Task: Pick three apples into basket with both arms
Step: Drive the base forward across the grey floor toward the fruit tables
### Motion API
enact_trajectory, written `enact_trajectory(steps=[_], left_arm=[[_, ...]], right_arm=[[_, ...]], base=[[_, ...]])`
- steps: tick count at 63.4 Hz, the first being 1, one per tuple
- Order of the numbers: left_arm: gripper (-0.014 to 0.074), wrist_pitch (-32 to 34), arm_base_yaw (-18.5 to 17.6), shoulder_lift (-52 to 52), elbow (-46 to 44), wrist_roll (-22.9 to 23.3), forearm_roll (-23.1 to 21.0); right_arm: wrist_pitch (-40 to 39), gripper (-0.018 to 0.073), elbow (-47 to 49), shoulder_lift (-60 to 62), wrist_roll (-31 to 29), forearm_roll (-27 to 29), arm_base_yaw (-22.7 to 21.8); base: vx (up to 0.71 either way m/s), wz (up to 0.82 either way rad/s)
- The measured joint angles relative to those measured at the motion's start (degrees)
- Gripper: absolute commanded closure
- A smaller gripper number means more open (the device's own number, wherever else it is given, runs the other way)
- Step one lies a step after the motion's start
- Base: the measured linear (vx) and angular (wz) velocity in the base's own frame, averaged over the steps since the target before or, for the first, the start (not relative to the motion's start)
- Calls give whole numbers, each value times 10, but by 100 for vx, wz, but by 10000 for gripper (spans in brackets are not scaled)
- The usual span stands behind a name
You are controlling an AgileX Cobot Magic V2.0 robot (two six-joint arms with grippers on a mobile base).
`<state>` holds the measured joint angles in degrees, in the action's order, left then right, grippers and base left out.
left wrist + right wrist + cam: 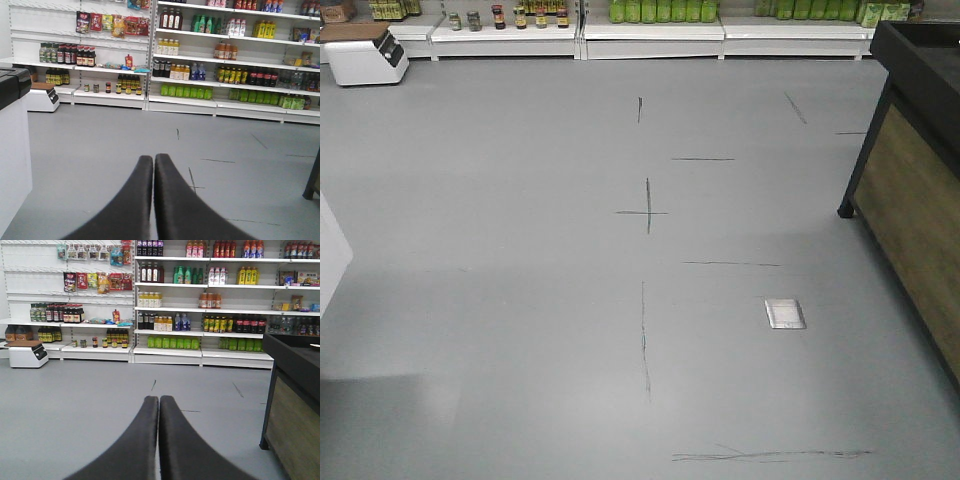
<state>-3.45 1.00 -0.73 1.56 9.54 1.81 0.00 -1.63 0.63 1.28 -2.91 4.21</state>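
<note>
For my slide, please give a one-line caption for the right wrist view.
Right hand, shut and empty, faces stocked shelves across a grey floor.

A grey floor (520, 300) spreads wide here, scored with thin dark lines (647, 205) and set with one small metal plate (785, 313). White shelves (170, 333) line the far wall, packed with bottles: green ones (172, 342) low down, dark and yellow ones above (labels too small to read). Snack packets (97, 281) hang at the upper left, with small jars (107, 88) below them. A white machine (27, 355) rests on the floor at left. A black-framed stand (295, 430) with a wooden side stands at right.
</note>
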Motion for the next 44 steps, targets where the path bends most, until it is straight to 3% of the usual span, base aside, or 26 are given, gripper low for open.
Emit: enact_trajectory(steps=[44], left_arm=[[603,0,0,0,0,0,0]], right_arm=[[0,568,0,0,0,0,0]], base=[[9,2]])
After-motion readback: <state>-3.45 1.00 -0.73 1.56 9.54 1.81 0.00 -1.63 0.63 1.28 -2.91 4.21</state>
